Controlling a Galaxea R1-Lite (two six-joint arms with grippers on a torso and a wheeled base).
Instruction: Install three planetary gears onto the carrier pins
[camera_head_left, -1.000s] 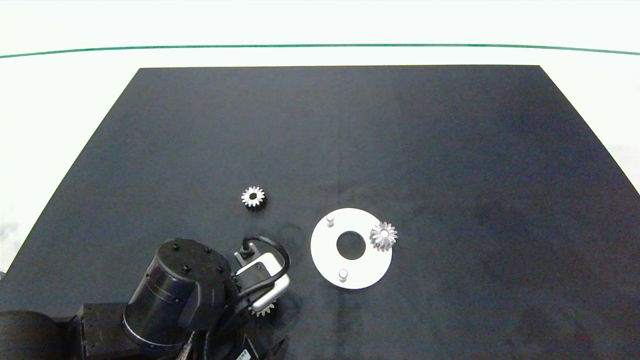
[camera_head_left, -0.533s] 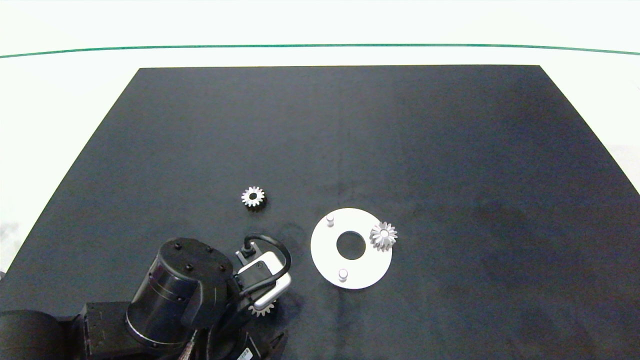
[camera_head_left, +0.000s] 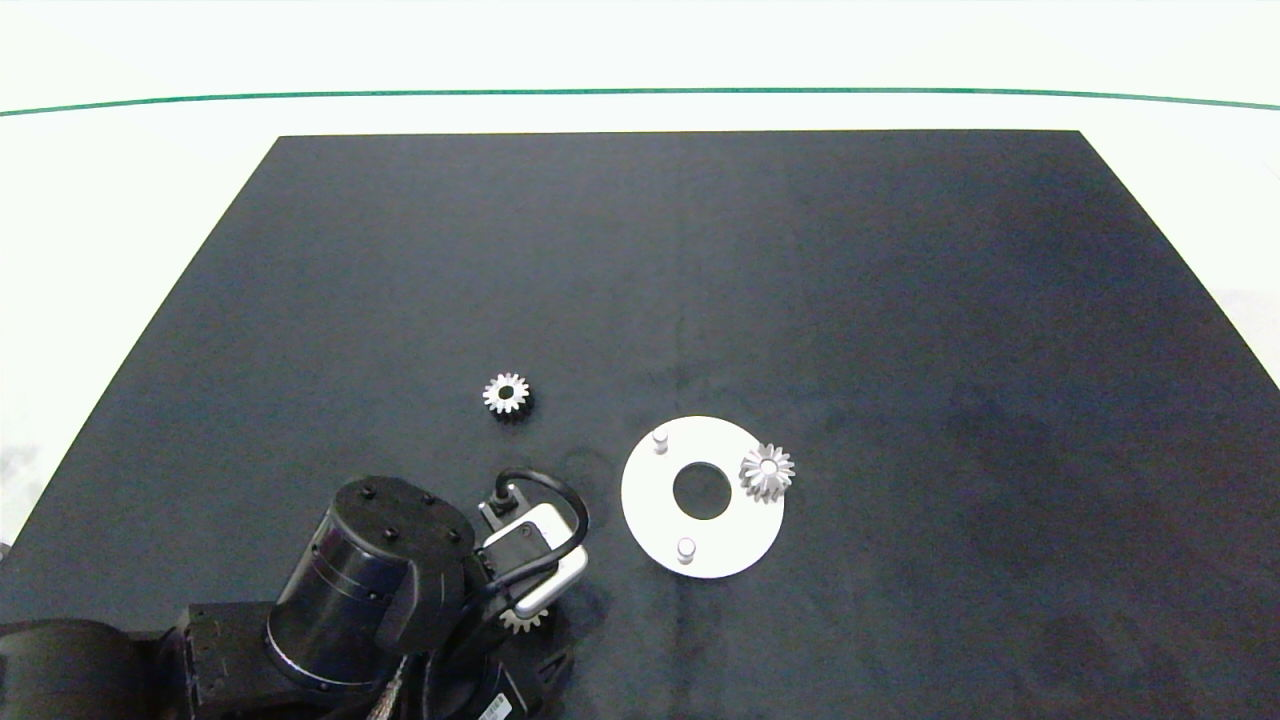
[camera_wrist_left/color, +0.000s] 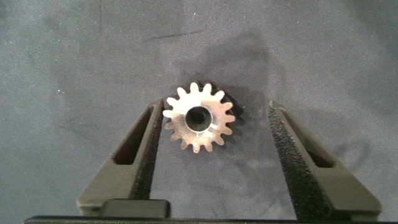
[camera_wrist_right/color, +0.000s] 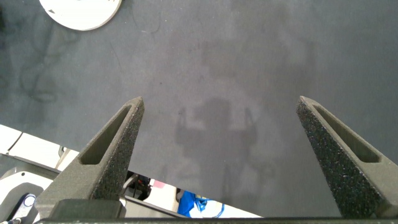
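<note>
Silver gear (camera_wrist_left/color: 199, 125) between spread fingers of left hand (camera_wrist_left/color: 211, 127), arm shifted slightly right, right hand (camera_wrist_right/color: 221, 124) released

Bare worktop (camera_head_left: 900, 300) lies open right of the disc (camera_head_left: 660, 500). Two pins (camera_head_left: 660, 440) stand free. The left end effector (camera_wrist_left/color: 211, 134) straddles a gear (camera_wrist_left/color: 199, 117); another gear (camera_head_left: 506, 393) lies apart.

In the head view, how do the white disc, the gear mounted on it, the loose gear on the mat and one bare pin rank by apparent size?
1. White disc, clearly largest.
2. Mounted gear and loose gear: the mounted one looks slightly bigger, but it sits higher, nearer the camera, so I leave them unranked.
3. Bare pin, smallest.
</note>
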